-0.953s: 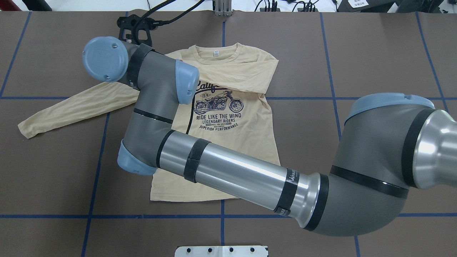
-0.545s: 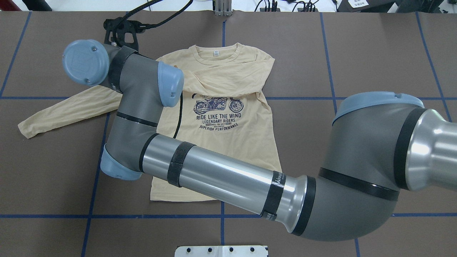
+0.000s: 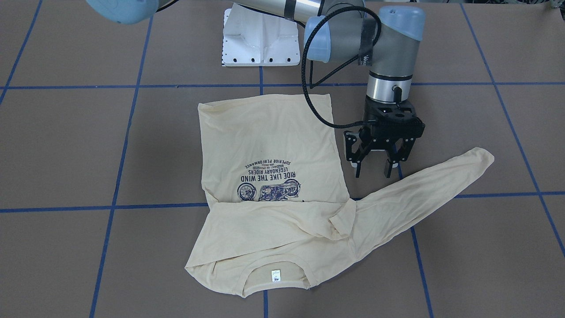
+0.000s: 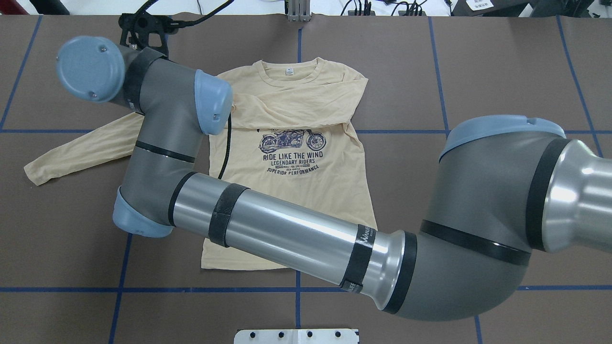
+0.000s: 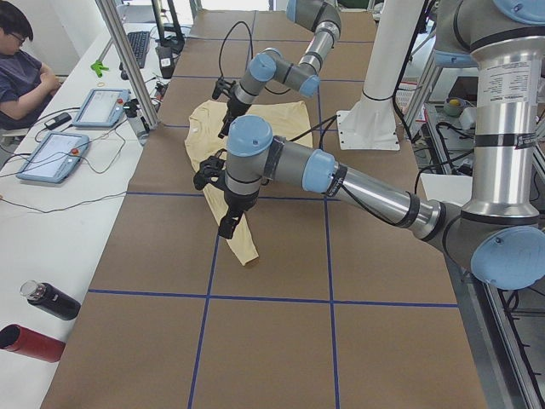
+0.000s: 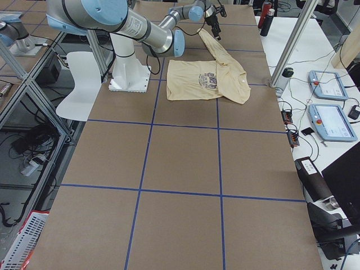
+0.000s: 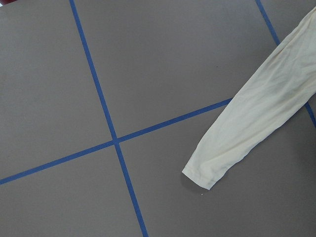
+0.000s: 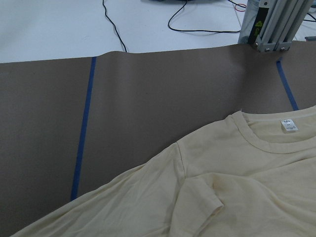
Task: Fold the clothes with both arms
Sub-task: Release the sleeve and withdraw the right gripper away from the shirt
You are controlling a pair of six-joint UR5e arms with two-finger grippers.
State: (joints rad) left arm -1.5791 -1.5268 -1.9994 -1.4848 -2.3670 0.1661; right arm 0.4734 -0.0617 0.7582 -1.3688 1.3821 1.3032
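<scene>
Where the right arm (image 4: 287, 234) overlaps, T-shirt (image 4: 311, 191) lies hidden.

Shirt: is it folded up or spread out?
Partly folded: on the shirt, one sleeve lies across the chest; the other sleeve stretches out flat.

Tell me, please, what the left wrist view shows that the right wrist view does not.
Only the left wrist view shows the sleeve cuff, lying flat near a crossing of blue tape lines. Only the right wrist view shows the collar, the white neck label and a metal post at the table's far edge. Both show cream T-shirt fabric on the brown table.
</scene>
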